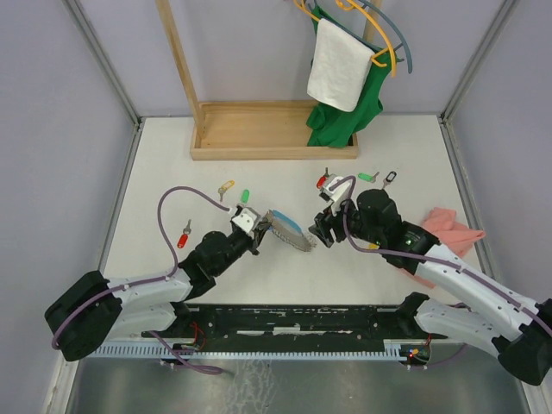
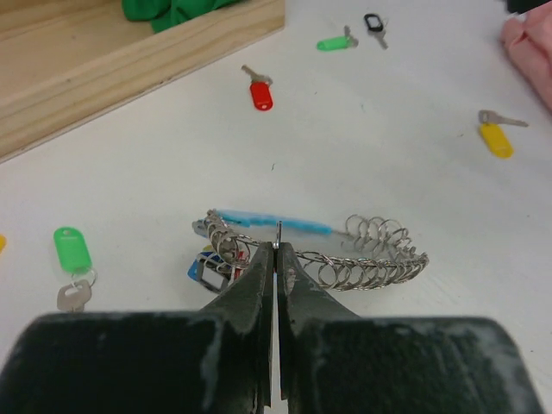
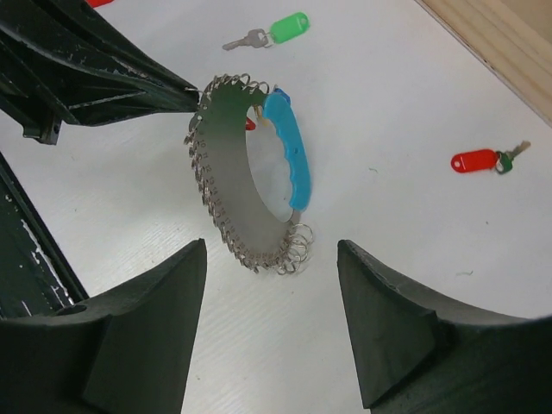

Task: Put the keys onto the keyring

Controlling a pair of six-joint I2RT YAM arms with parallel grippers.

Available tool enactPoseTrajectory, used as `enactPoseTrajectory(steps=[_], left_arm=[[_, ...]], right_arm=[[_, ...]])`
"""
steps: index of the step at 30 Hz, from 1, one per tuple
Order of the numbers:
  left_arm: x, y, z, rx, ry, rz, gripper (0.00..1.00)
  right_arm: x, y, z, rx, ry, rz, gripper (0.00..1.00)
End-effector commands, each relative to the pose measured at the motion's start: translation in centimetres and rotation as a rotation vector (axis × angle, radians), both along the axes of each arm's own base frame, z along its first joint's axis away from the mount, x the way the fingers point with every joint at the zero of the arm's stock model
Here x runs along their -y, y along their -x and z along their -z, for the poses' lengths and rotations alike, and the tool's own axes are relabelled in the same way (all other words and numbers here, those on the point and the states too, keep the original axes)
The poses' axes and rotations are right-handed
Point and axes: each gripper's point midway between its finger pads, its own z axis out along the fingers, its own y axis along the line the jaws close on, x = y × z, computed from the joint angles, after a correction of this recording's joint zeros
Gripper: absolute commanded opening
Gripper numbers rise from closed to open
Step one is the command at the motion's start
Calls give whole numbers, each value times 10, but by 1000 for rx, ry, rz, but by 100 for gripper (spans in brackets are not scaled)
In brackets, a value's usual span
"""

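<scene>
The keyring [image 1: 290, 231] is a grey coil loop with a light-blue tube [image 3: 289, 151], held up over mid-table. My left gripper [image 1: 259, 233] is shut on its coil edge, as the left wrist view [image 2: 278, 248] shows, with the ring [image 2: 366, 263] stretching to the right. A bunch of tagged keys [image 2: 207, 266] hangs at its left end. My right gripper [image 1: 323, 228] is open and empty, just right of the ring [image 3: 226, 164], with its fingers [image 3: 155, 293] apart from it. Loose keys lie around: red [image 1: 183, 237], yellow [image 1: 226, 186], green [image 1: 245, 196], red [image 1: 323, 181], green [image 1: 368, 177], black [image 1: 390, 178].
A wooden tray base [image 1: 259, 129] with an upright post stands at the back. Green and white cloths [image 1: 341, 69] hang on hangers above it. A pink cloth [image 1: 453, 228] lies at the right beside my right arm. Another yellow-tagged key [image 2: 495, 138] lies near it.
</scene>
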Motion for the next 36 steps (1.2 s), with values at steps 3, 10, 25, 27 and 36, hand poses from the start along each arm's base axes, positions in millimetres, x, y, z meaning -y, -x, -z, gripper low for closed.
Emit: enactPoseTrajectory(steps=[3, 10, 25, 27, 36], left_arm=[[22, 13, -65, 213, 205, 189, 3], [35, 37, -73, 344, 159, 367, 3], [43, 49, -70, 432, 101, 464, 3], [44, 50, -71, 436, 103, 472, 3], [45, 55, -76, 457, 106, 498, 3]], right_arm=[[-38, -2, -12, 170, -17, -256, 70], [-56, 2, 4, 236, 57, -465, 70], [-68, 12, 1, 335, 40, -714, 54], [-70, 16, 1, 334, 37, -750, 48], [-78, 17, 0, 314, 20, -796, 38]])
